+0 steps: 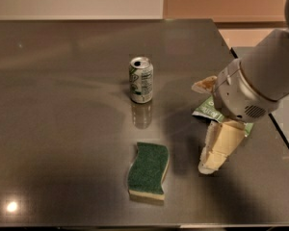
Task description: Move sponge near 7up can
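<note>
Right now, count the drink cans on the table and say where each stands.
1. The 7up can stands upright on the table, beyond the sponge. The gripper hangs right of the sponge, by the green-and-white bag; the arm may hide things there.

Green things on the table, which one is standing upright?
The 7up can, the only one upright; the sponge and bag lie flat. The tool hangs just beside the sponge.

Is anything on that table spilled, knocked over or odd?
Nothing stands out. The 7up can stands upright, the sponge lies flat, green side up, and the gripper hangs beside the sponge. A crinkled green bag lies partly hidden behind the arm.
</note>
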You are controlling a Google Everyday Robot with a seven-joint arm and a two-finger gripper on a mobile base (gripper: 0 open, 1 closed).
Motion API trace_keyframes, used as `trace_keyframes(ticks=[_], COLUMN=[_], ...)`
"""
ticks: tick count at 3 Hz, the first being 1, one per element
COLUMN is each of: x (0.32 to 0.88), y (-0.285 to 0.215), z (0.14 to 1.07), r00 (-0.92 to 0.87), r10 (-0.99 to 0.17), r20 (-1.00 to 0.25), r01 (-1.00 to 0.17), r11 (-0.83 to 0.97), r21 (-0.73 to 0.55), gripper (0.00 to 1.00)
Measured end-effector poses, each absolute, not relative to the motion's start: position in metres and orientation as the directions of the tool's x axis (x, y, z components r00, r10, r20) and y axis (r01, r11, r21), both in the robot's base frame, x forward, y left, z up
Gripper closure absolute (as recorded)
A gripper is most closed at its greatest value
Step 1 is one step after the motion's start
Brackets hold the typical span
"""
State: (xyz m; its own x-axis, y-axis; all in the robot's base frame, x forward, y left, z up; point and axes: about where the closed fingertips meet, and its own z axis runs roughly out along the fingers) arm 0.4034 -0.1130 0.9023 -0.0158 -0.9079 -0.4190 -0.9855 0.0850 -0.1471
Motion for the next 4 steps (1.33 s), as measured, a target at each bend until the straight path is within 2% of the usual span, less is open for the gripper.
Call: trace_keyframes(ticks=[4], x=[0.37], y=[-0.037], z=[0.834], r00=[0.053], r10=[-0.847], r20=[-0.529], r01=[-0.996], r11=[-0.009], r21=[-0.085], gripper=[0.0])
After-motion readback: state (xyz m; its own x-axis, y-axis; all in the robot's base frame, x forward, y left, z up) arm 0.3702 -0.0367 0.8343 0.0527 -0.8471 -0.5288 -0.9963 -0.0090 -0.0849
